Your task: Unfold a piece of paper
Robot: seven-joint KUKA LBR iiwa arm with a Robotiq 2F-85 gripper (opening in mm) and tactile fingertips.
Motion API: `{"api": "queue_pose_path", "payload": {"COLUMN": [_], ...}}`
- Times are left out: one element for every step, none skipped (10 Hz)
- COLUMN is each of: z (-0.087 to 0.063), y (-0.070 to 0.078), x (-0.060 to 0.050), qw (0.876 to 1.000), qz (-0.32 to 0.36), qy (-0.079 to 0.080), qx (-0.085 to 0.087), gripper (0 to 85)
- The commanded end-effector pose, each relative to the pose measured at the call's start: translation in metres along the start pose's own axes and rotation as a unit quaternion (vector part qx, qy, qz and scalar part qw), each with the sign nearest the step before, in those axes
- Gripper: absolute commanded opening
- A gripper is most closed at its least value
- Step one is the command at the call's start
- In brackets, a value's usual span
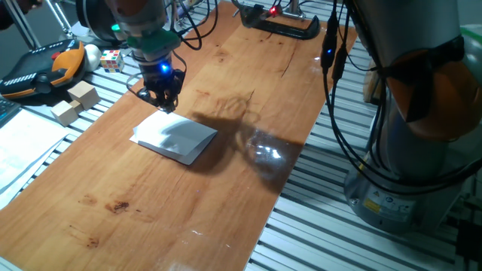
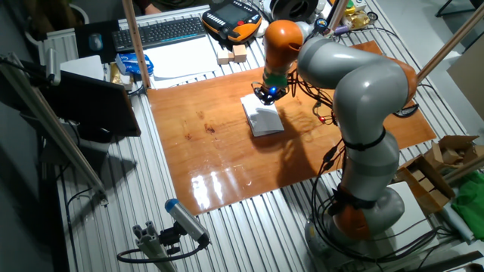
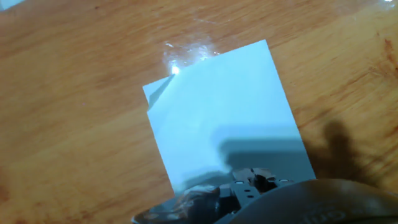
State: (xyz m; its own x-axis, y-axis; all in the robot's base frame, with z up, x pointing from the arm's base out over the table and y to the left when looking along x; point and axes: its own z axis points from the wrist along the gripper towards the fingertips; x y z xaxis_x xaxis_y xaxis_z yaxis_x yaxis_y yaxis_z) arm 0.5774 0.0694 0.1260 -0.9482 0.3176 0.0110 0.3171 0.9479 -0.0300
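At the far edge of the folded sheet, the gripper (image 1: 161, 100) hangs well above the wooden tabletop (image 1: 226, 181), its blue light glowing; whether its fingers are apart or together I cannot tell, since the tips are dark and bunched in both fixed views and the hand view shows only a bit of mechanism at the bottom of the picture. It looks to be over or at the edge of the piece of paper (image 1: 175, 136), but is not touching it.

That piece of paper lies folded on the board, roughly at its middle, with one corner of the top layer slightly lifted off the lower layer in the hand view (image 3: 217, 124). The arm's shadow falls across part of it and over the wood to its side.

Around it the board is bare near the sheet. At the far end of the board a black clamp (image 1: 280, 24) sits with a small red light. Off the board's edge, on the slatted metal bench, lie two wooden blocks (image 1: 77, 102), a colour cube (image 1: 111, 59) and an orange-and-black pendant (image 1: 45, 66), all well apart from the sheet. Printed white sheets (image 1: 19, 150) lie on the bench beside the board. In the other fixed view a keyboard (image 2: 157, 32) sits beyond the board. Black cables (image 1: 339, 113) hang down past the board's near side by the robot base (image 1: 407, 188).
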Motion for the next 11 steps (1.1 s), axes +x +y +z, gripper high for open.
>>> {"api": "queue_pose_path", "payload": {"z": [0.0,0.0,0.0,0.0,0.0,0.0,0.0,0.0,-0.002,-0.003,-0.003], "y": [-0.001,-0.001,-0.001,-0.001,-0.001,-0.001,0.001,0.004,0.007,0.01,0.014], "x": [0.0,0.0,0.0,0.0,-0.001,-0.002,-0.002,-0.003,-0.003,-0.003,-0.003], "qw": [1.0,1.0,1.0,1.0,1.0,1.0,1.0,1.0,1.0,0.999,0.999], "qz": [-0.003,-0.004,0.002,0.003,0.007,0.011,0.015,0.018,0.024,0.036,0.048], "qy": [0.003,0.0,-0.004,-0.006,-0.007,-0.008,-0.01,-0.013,-0.014,-0.009,-0.012], "qx": [-0.005,-0.007,-0.003,-0.003,-0.004,-0.004,-0.007,-0.007,-0.008,-0.018,-0.017], "gripper": [2.0,2.0,2.0,2.0,2.0,2.0,2.0,2.0,2.0,2.0,2.0]}}
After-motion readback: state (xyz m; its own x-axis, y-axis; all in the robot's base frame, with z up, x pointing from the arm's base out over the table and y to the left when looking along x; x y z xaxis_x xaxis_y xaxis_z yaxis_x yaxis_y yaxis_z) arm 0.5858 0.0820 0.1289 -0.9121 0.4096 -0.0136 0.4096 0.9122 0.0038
